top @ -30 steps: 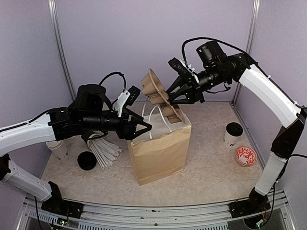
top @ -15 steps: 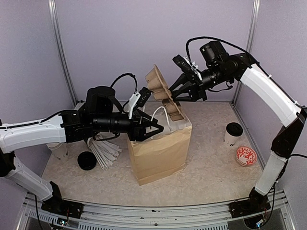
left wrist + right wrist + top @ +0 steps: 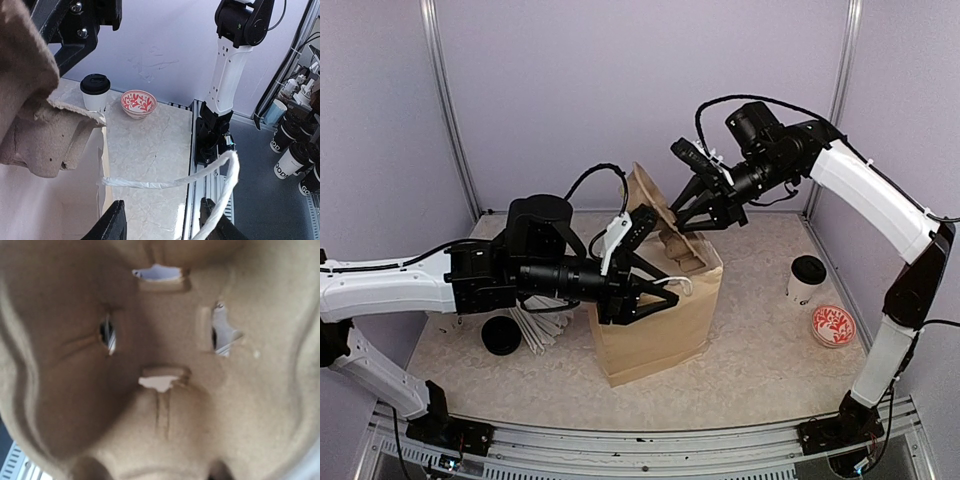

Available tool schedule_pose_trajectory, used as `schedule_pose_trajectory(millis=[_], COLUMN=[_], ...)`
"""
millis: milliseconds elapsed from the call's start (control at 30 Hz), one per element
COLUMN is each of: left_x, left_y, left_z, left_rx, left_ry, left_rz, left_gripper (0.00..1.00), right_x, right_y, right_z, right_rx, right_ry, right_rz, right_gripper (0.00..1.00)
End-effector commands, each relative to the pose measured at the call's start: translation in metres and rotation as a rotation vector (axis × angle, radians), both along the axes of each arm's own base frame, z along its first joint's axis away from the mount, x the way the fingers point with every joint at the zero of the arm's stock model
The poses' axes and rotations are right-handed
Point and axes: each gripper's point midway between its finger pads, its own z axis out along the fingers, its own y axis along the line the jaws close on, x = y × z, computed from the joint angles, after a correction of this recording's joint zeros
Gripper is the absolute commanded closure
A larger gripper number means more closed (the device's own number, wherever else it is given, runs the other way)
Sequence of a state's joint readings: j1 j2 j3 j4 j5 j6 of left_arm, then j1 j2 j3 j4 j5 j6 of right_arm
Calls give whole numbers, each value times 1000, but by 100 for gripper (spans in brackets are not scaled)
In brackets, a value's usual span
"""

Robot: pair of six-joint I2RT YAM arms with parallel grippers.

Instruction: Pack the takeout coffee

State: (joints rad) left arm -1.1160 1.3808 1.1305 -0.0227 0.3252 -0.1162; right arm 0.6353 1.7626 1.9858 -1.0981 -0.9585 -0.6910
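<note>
The step in hand looks like seating the brown moulded pulp cup carrier (image 3: 655,205) in the brown paper bag (image 3: 655,330), so the coffee can go in afterwards. The right gripper (image 3: 698,216) is clamped on the carrier's middle. It holds the carrier steeply tilted over the far side of the bag's mouth, with the lower end just at the rim. The left gripper (image 3: 660,298) reaches in from the left at the near rim with its jaws apart. In the wrist view its fingers (image 3: 114,225) straddle the white twisted-paper handle (image 3: 165,183) without pinching it. To do this well, the left gripper should close on the handle or rim and pull gently towards the near left, holding the mouth wide before the carrier descends. The right arm should then level the carrier and lower it straight, since a tilted tray is likely to catch a corner on the bag wall or fold the soft paper inward. The takeout coffee itself, a white paper cup with a black lid (image 3: 807,278), stands on the marbled tabletop (image 3: 760,375) well to the right of the bag. It is just beside a red patterned bowl (image 3: 832,326), and neither arm touches it.
</note>
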Motion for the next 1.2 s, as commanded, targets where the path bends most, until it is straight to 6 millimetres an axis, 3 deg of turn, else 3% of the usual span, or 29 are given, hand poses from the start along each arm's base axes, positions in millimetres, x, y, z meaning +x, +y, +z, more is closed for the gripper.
schedule_pose_trajectory(millis=[0,333,633,833,933,1167], left_x=[-4,-8,-29,-43,-34,17], left_y=[2,8,24,51,72,120], left_z=[17,25,73,130,148,148], left_rx=[-10,-6,-19,-112,-159,-206], left_ry=[-51,-92,-189,-268,-318,-350], left_rz=[16,45,83,108,193,427], left_gripper=[51,49,39,38,36,34], right_x=[-17,-12,-9,-11,-11,-13], right_y=[4,12,9,10,11,5], right_z=[-8,-31,-57,-67,-72,-81], right_rx=[-39,-104,-249,-309,-344,-411], right_ry=[-19,-56,-107,-123,-142,-170], right_rz=[34,32,6,3,-6,-19], right_gripper=[79,79,80,80,80,81])
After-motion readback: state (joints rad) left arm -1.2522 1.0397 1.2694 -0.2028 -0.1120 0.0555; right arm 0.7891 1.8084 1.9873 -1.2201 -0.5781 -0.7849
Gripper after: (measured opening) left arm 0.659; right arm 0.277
